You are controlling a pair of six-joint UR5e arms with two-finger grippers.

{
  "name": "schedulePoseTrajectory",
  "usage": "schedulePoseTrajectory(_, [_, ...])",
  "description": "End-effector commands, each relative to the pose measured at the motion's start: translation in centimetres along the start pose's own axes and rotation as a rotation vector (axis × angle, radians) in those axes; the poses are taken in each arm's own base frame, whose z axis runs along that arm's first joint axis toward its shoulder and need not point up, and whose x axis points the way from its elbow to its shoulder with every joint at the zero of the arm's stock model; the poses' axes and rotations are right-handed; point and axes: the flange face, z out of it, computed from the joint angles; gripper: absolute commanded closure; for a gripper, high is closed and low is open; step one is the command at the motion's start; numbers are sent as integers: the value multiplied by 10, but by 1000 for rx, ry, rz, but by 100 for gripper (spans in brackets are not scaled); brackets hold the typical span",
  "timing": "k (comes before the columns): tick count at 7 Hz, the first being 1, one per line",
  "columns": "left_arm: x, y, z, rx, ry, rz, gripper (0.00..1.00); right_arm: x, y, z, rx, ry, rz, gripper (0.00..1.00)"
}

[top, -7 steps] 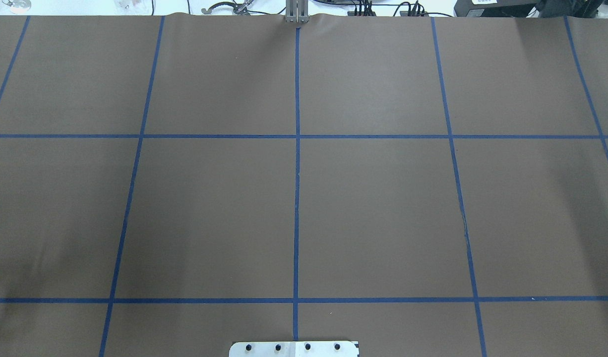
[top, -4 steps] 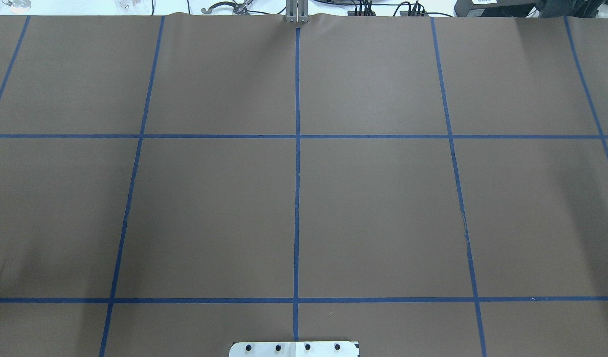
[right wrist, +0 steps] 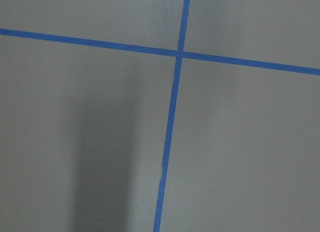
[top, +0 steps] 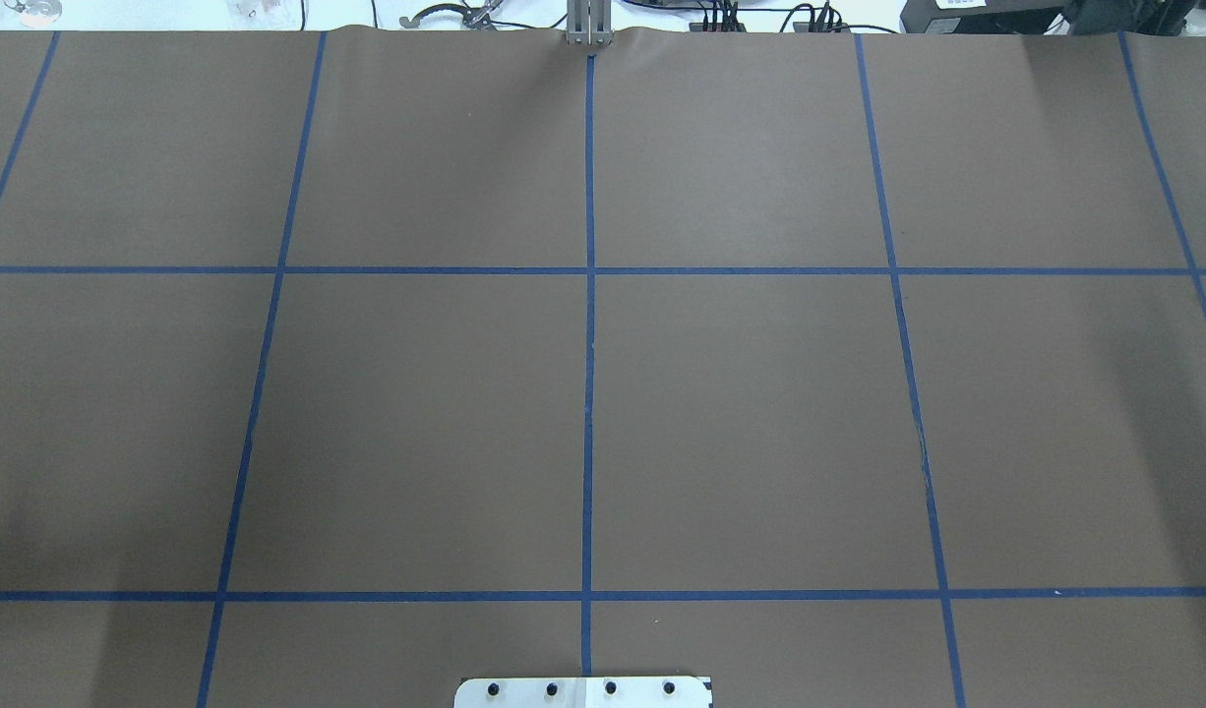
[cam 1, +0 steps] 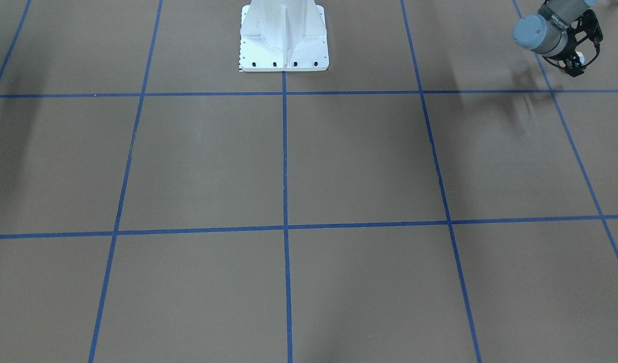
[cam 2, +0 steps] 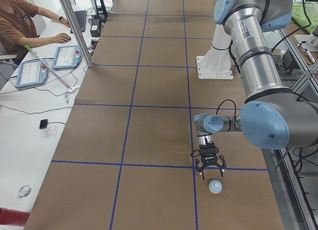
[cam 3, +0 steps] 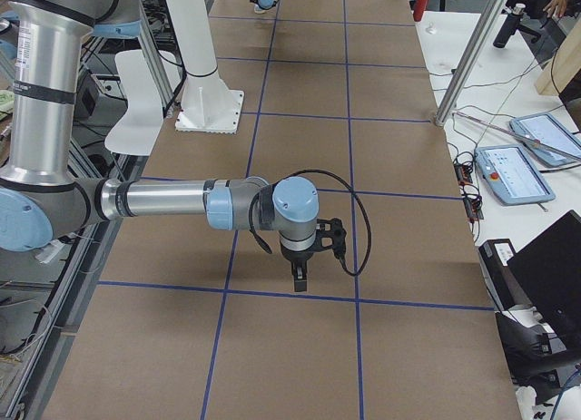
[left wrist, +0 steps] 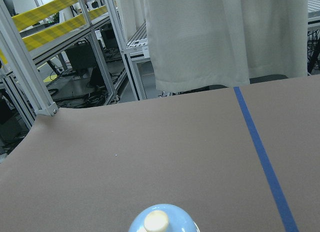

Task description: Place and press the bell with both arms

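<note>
Light-blue bell (cam 2: 215,186) on brown table (cam 2: 149,130); we log left gripper (cam 2: 210,171) near it, apart, fingers spread, holding nothing. For right gripper (cam 3: 300,280), we log it empty; we cannot tell if open or closed.

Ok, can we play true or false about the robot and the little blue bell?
1. The bell sits on the brown table. True.
2. The left gripper is lifting the bell. False: the bell rests on the table just under the gripper, which looks open.
3. The bell's button is red. False: it is cream.
4. A person sits at the white desk beside the table. True.
5. The right gripper hangs next to the bell. False: it hangs at the table's other end, over the blue tape lines.
</note>
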Motion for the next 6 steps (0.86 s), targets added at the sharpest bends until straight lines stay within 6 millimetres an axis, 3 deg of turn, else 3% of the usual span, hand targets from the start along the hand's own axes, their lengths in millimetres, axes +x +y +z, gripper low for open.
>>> schedulePoseTrajectory(1, [3,2,18,7,26,-21,0,1,1,0,-1,3,1,0])
schedulePoseTrajectory(6, [4,20,37,21,37,-25,0,1,1,-1,2,1,-1,0])
